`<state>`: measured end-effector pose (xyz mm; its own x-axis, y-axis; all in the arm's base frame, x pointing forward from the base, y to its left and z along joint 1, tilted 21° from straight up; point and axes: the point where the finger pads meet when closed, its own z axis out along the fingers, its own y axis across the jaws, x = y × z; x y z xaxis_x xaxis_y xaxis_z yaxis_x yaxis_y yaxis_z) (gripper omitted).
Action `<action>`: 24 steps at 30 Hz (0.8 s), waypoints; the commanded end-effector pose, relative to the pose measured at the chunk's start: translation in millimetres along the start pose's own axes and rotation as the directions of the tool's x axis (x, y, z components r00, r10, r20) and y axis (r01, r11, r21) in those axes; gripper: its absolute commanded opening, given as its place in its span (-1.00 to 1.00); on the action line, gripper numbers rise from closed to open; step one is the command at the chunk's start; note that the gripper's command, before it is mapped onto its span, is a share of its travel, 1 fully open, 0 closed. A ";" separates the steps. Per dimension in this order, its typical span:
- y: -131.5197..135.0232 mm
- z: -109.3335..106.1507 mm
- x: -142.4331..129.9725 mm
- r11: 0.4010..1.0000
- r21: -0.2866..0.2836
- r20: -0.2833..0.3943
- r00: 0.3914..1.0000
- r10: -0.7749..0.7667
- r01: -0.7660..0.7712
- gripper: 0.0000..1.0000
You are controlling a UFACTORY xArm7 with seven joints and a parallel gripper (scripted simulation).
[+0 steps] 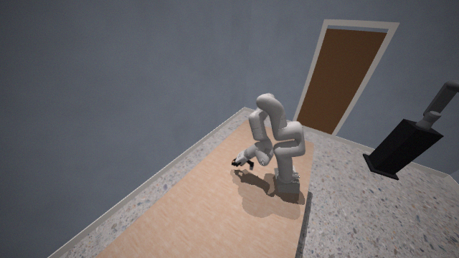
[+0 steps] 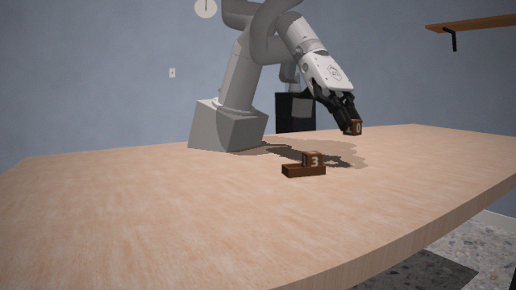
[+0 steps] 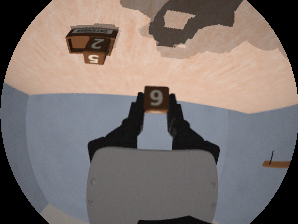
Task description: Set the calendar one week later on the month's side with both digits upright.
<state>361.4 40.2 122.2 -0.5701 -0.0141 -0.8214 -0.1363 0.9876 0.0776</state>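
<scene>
The brown tray [image 2: 304, 172] [image 3: 92, 31] stands on the table, its DECEMBER label on the side away from the exterior camera. One wooden cube [image 2: 312, 159] [image 3: 95, 52] stands in the tray's right half as the exterior camera sees it; the other half is empty. It shows a 3 to the exterior view, and a 2 and a 5 in the wrist view. My gripper [image 2: 351, 124] [image 3: 156, 101] is shut on the other cube [image 2: 352, 129] [image 3: 156, 94], above the table and behind and right of the tray in the exterior view. The held cube shows 1 and 0 there, and a 6 or 9 in the wrist view.
The arm's base [image 1: 287, 186] [image 2: 227, 129] stands on the wooden table [image 1: 201, 215] [image 2: 181, 209], behind and left of the tray in the exterior view. The arm's shadow falls beside the tray. A wall shelf [image 2: 476, 23] and a black pedestal [image 1: 401, 148] are beyond the table.
</scene>
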 end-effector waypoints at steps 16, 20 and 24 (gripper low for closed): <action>-1.6 4.7 0.2 1.000 0.003 -0.057 0.998 0.006 -0.006 -0.47; -2.3 6.6 -0.1 1.000 0.005 -0.088 0.996 0.009 -0.008 -0.47; -2.9 7.6 -1.0 1.000 0.006 -0.122 0.992 0.011 -0.010 -0.47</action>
<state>366.3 39.0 117.0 -0.6222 -0.0172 -0.7827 -0.1245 0.9892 0.0772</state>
